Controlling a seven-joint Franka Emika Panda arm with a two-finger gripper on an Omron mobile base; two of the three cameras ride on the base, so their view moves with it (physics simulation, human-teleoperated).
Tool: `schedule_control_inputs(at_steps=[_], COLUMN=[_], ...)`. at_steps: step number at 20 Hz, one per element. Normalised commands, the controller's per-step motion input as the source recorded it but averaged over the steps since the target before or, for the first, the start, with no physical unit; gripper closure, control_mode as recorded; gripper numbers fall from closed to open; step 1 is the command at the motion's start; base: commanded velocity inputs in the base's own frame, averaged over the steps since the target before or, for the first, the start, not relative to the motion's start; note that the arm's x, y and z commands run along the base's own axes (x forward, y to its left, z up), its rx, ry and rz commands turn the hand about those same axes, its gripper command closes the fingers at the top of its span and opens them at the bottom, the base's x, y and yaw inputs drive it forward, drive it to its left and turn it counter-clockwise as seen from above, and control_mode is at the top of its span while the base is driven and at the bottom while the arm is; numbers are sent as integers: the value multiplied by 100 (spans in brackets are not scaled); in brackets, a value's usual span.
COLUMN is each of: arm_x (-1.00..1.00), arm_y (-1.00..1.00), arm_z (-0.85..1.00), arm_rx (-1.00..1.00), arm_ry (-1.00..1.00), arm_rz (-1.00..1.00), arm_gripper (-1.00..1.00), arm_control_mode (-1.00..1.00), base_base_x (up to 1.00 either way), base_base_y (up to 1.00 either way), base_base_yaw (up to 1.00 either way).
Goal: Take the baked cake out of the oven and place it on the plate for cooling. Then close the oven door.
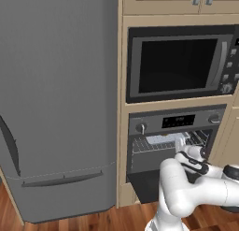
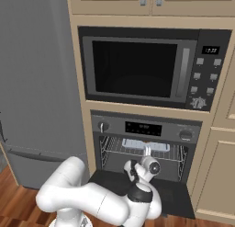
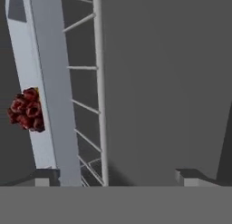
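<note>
Standing at the far left of both base views is a tall grey steel-look refrigerator [image 1: 56,104] on the reddish wooden floor [image 1: 93,220]. To its right rises a beige wooden cabinet column [image 2: 215,161] holding a black microwave with a dark window and button panel [image 2: 137,67], and below it the built-in black and steel oven [image 2: 144,129] with a round knob each side of its small display. The wide dark glass-fronted oven door [image 2: 176,198] hangs folded down and open, lying flat in front of the cavity. Inside, a pale grey rectangular tray [image 2: 144,144] rests on the wire rack [image 2: 114,150].

The white arm reaches into the oven mouth, with the two-finger gripper [image 2: 148,151] just at the front edge of the tray. In the hand view the camera is rolled, so the tray runs as a pale band up the left side with rack wires beside it; the small dark reddish-brown baked cake [image 3: 27,109] sits at the tray's left edge, left of the left fingertip [image 3: 43,177]. The two fingertips stand wide apart, released, with nothing between them and the cake untouched.
</note>
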Motion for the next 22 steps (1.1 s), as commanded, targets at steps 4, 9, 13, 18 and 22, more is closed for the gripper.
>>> schedule_control_inputs(at_steps=[4, 9, 13, 18, 22], arm_x=[13, 18, 7, 2, 6], arm_y=[0, 0, 0, 0, 0], arm_z=[-9, -8, -25, -26, -23], arm_rx=[1, 2, 1, 0, 0], arm_ry=[0, 0, 0, 0, 0], arm_rz=[0, 0, 0, 0, 0], arm_gripper=[-100, -100, -100, -100, -100], arm_control_mode=[-100, -100, -100, -100, -100], base_base_x=[0, 0, 0, 0, 0], base_base_y=[0, 0, 0, 0, 0], base_base_yaw=[0, 0, 0, 0, 0])
